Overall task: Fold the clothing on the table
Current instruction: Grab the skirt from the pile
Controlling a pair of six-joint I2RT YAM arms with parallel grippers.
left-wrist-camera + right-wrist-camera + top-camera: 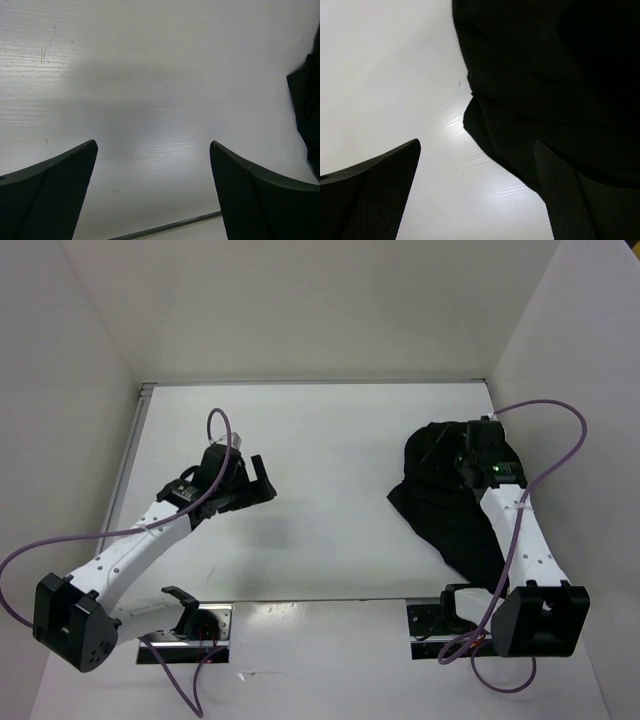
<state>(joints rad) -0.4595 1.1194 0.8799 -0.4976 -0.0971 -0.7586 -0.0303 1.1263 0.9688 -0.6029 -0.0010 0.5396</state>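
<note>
Robot lab (white-walled table (330,440))

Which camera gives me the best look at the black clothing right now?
The top external view: it shows the clothing nearly whole, with the right arm covering part. The right wrist view gives only close-up folds of it; the left wrist view just a sliver at its right edge.
</note>
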